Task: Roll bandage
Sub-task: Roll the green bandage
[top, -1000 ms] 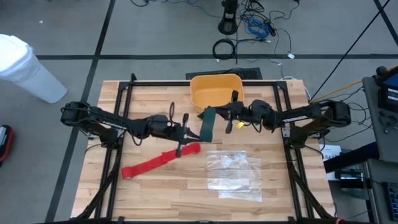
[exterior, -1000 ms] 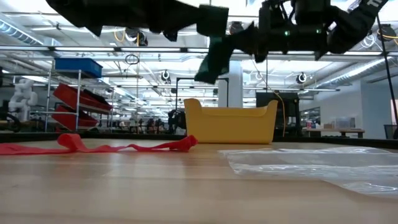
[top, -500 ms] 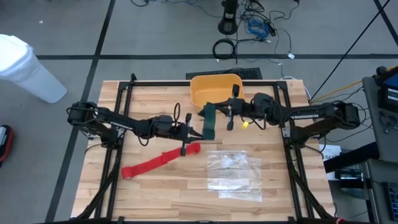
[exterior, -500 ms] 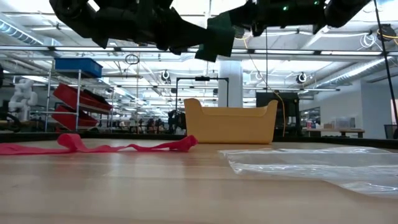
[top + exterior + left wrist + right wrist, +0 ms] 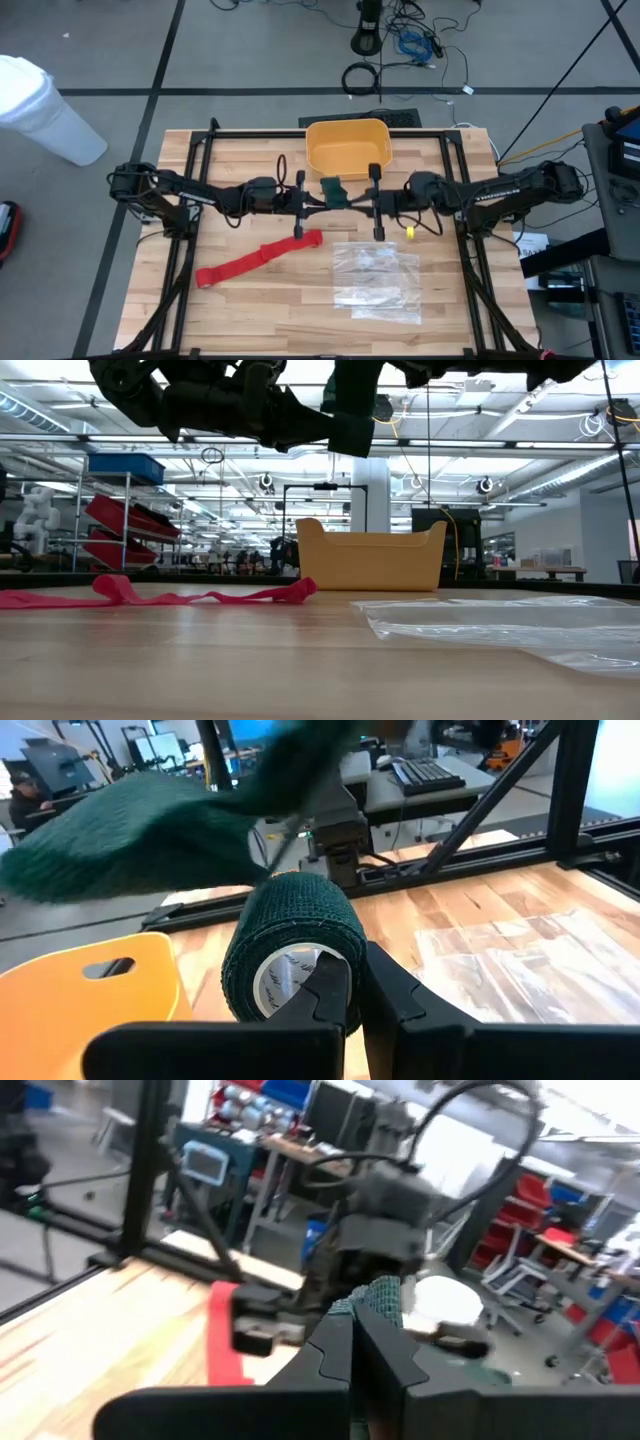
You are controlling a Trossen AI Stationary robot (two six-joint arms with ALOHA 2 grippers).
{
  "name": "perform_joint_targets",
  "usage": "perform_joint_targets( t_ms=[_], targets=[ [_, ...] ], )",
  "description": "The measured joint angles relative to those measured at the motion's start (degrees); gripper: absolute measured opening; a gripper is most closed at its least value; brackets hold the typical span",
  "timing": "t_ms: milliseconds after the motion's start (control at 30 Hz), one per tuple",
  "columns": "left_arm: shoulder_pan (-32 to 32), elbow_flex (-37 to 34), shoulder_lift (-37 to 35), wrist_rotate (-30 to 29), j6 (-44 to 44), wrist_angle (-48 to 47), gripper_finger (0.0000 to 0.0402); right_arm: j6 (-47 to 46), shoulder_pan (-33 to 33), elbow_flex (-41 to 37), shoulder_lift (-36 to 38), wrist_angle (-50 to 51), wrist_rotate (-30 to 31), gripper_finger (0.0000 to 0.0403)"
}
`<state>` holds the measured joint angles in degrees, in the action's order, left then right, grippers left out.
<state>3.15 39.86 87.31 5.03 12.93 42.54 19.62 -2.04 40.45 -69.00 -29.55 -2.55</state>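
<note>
High view: both arms meet in the air over the middle of the worktop, just in front of the yellow bin. Between them hangs a dark green bandage roll.

The left pincer is closed almost completely. In its wrist view its fingertips seem to pinch the wall of the green roll at its open end, though the exact contact is partly hidden. The right pincer is fully closed. In its wrist view green fabric sits at its tips, so it appears to hold the loose green tail that sweeps up from the roll.

The red bandage lies flat and unrolled on the worktop, diagonally below the left arm. Neither pincer touches it. The clear plastic bag lies beside it, under the right arm.

As I judge it, the step in hand is winding the green strip in mid-air, and the red strip is not yet started.

The next move calls for the right pincer to let go of the tail. One wrist would turn to lay the slack onto the roll, without the pinched edge slipping free.
</note>
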Motion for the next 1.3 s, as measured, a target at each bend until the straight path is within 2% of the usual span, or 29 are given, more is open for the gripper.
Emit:
perform_joint_targets(
  t_ms=[167, 267, 467, 633, 833, 1000, 1067, 1167, 1300],
  targets=[
    [0.09, 0.0, 0.0, -1.63, 6.01, 0.92, 0.001, 1.05, -1.96, 0.02, -1.85, 2.91, -0.02, 0.0001],
    [0.09, 0.36, -0.02, -1.67, 9.46, 0.92, 0.001, 2.08, -2.66, 0.02, -2.81, 4.31, -0.15, 0.002],
    [-0.01, 0.83, -0.06, -1.66, 15.36, 0.92, 0.001, 2.33, -4.43, 0.07, -2.89, 8.9, 0.12, 0.0106],
    [-1.18, 1.03, -2.82, -2.79, 22.33, -0.2, 0.001, -1.58, -5.33, 0.15, -2.88, 11.68, 0.03, 0.0167],
    [-3.62, 2.05, -5.64, -8.05, 33.23, -0.45, 0.001, 1.31, -5.91, 0.21, -2.78, 10.72, 0.91, 0.0186],
    [-6.82, 2.38, -5.84, -17.7, 44.44, -0.47, 0.001, 5.99, -6.02, 0.18, -2.84, 13.38, 13.09, 0.0187],
    [-8.32, 2.38, -5.86, -23.15, 48.52, -0.29, 0.001, 6.74, -6.26, 0.12, -2.9, 13.72, 15.42, 0.0187],
    [-10.15, 2.51, -5.99, -29.15, 51.91, 0.85, 0.001, 7.22, -8.06, 0.0, -2.92, 14.05, 15.22, 0.0187],
    [-11.6, 2.64, -6.16, -30.18, 51.43, 1.45, 0.001, 4.25, -9.54, -0.13, -3.01, 17.16, 10.33, 0.0187]
  ],
)
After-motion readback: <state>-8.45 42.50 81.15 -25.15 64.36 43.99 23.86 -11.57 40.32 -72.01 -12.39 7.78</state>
